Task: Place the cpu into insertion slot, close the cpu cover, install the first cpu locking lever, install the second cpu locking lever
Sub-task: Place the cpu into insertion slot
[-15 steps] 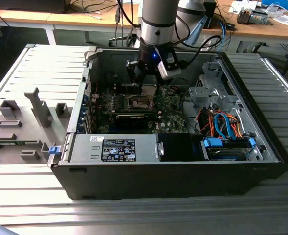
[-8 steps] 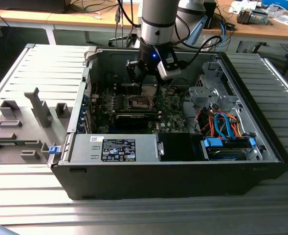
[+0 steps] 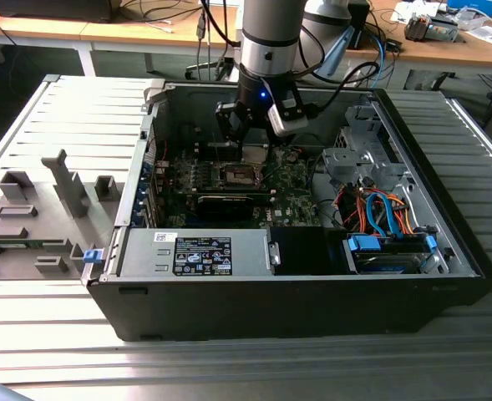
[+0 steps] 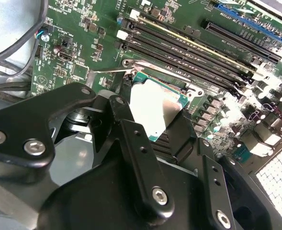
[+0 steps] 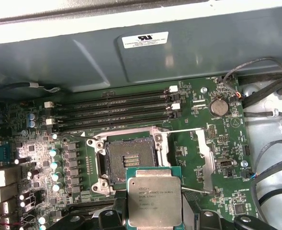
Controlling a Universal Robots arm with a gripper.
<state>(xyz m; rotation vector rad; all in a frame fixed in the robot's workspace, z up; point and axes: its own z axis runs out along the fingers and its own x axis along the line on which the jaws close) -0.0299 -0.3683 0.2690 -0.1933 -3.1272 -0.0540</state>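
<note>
1. While I watch from the remote station, the gripper (image 4: 155,120) has its two black fingers (image 4: 133,139) closed narrowly on opposite edges of the cpu (image 4: 156,108). The silver top of the chip shows between them.
2. In the first wrist view the cpu (image 5: 154,196) hangs flat in the gripper (image 5: 154,213) with its printed metal face toward the camera. Its green edge is visible around the lid.
3. The insertion slot (image 5: 130,158) sits just beyond the held chip. The cpu's far edge overlaps the slot's near rim in that view, but the chip is not seated and the slot's dark contact bed is exposed.
4. The cpu cover (image 5: 207,160) is swung open and lies flat beside the slot, on the side toward the coin cell (image 5: 218,106).
5. On the slot's far side run the long memory slots (image 5: 117,112), all on the green motherboard (image 5: 193,143).
6. From the exterior view, the gripper (image 3: 254,138) reaches down into the open computer case (image 3: 312,292). It holds the cpu (image 3: 254,153) above the board, close over the insertion slot (image 3: 237,175).
7. The case rests on a slatted metal table (image 3: 62,109).
</note>
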